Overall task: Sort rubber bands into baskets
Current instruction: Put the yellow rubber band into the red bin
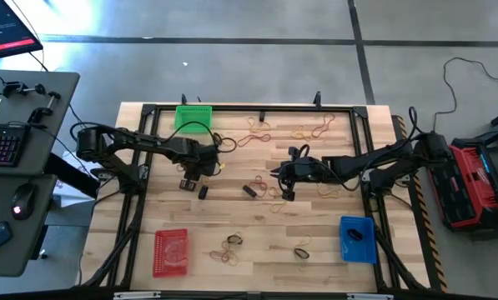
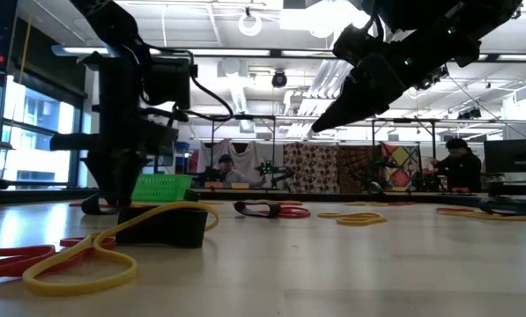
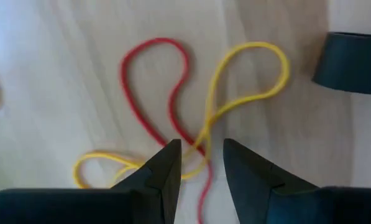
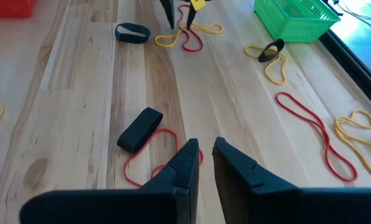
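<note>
Thin red rubber band (image 3: 149, 87) and yellow rubber band (image 3: 247, 78) lie tangled on the wooden table (image 3: 61, 74), left gripper (image 3: 201, 163) right over them, fingers slightly apart, holding nothing. Right gripper (image 4: 206, 155) hangs mid-table over another red band (image 4: 149, 158), fingers nearly closed, empty; green mesh basket (image 1: 192, 117) sits beyond.

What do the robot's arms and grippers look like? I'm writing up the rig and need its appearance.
Both arms are dark, jointed and slim, with black cables looping along them. The left gripper and right gripper each end in two matte black, wedge-shaped fingers tapering to blunt tips. A small yellow label shows on the left gripper.
</note>
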You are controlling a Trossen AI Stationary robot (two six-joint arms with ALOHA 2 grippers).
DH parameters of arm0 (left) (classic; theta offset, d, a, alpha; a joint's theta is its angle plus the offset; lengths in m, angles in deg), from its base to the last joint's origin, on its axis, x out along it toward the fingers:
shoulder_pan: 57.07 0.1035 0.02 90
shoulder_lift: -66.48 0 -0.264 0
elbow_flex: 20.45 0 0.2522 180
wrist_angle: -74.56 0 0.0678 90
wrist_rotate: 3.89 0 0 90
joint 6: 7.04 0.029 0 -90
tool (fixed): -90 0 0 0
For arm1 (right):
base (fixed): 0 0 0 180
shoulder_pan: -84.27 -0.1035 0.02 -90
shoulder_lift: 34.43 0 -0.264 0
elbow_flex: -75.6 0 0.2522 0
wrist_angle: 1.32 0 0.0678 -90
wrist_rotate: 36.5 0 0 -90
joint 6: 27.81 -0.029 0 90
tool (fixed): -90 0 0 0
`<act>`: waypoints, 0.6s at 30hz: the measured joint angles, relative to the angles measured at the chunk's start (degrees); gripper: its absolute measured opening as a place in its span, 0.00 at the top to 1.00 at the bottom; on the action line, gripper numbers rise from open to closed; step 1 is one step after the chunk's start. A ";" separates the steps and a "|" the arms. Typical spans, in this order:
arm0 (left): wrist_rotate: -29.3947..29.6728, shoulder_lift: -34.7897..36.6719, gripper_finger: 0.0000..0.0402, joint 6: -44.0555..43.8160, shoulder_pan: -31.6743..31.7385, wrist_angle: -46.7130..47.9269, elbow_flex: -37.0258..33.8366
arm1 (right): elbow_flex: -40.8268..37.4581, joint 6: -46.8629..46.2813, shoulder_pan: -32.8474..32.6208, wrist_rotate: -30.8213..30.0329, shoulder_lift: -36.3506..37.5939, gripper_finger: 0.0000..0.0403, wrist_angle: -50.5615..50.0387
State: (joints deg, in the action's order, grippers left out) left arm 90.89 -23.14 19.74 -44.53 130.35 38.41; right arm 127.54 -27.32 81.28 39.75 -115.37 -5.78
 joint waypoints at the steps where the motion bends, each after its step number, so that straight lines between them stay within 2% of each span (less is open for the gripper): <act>1: -0.28 0.00 0.72 0.07 -0.03 0.01 0.00 | -0.02 0.00 0.00 0.00 0.00 0.90 0.00; 7: -1.16 0.00 0.75 0.36 -0.35 -1.36 0.00 | -0.01 0.00 0.00 0.00 0.00 0.90 0.19; 18: -3.06 0.02 0.94 -1.04 -0.33 -2.80 0.00 | -0.02 -0.44 0.00 0.00 0.00 0.90 0.42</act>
State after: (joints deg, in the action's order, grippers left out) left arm 87.83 -23.12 18.70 -44.86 127.56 38.41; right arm 127.52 -27.76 81.28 39.75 -115.37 -5.36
